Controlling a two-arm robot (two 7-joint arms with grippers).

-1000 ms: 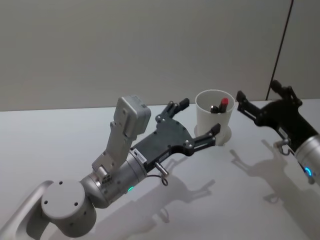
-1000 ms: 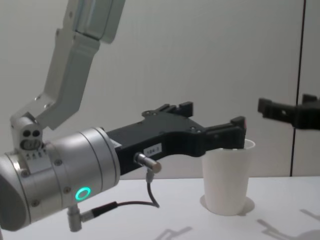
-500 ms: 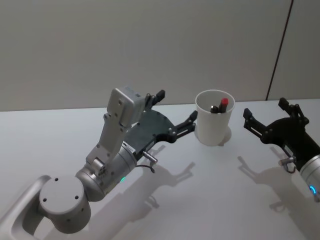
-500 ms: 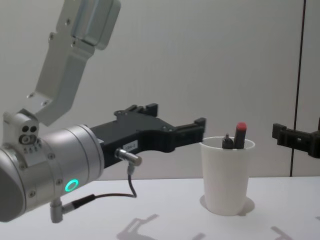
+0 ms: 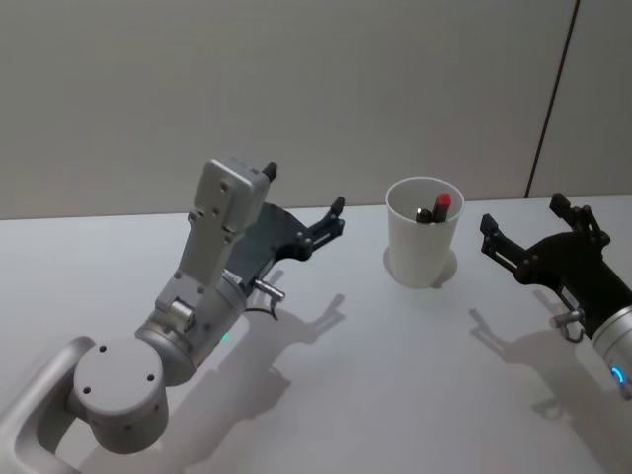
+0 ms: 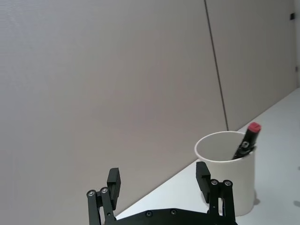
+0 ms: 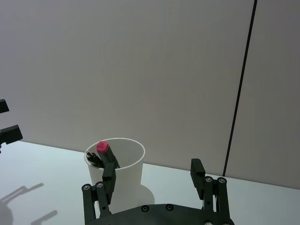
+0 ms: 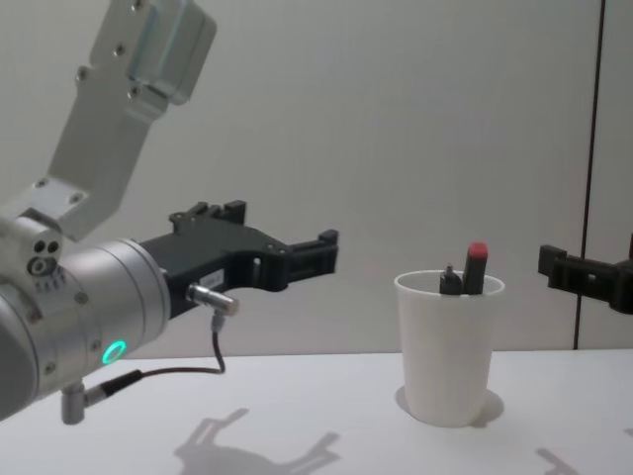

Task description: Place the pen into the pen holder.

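Now the left end effector (image 5: 301, 212), a black two-fingered claw on a silver arm, sits left of centre in the head view, clear of the plain white tapered paper cup (image 5: 423, 237) that stands right of centre on the pale tabletop (image 5: 395, 395). A second ago that claw flanked the cup with a finger at its rim; half a second ago it was just beside the cup; it has since drawn back toward the left of the frame, fingers spread wide and holding nothing. In the chest view it (image 8: 297, 259) hangs left of centre, well apart from the cup (image 8: 448, 346) at lower right.

The dark pen with the red cap (image 5: 435, 208) stands inside the cup, leaning against its near wall, red tip poking above the rolled rim; the chest view shows the pen (image 8: 473, 269) beside a second dark stub. The left wrist view shows the cup (image 6: 227, 176) with the pen (image 6: 247, 139) tilted in it.

The right end effector (image 5: 538, 237) hovers at the right edge of the head view, near the cup but not touching, also splayed wide and empty, unmoved over the last half second after pulling back earlier.

Judging by this, the placing looks done: pen released, both arms retreating.
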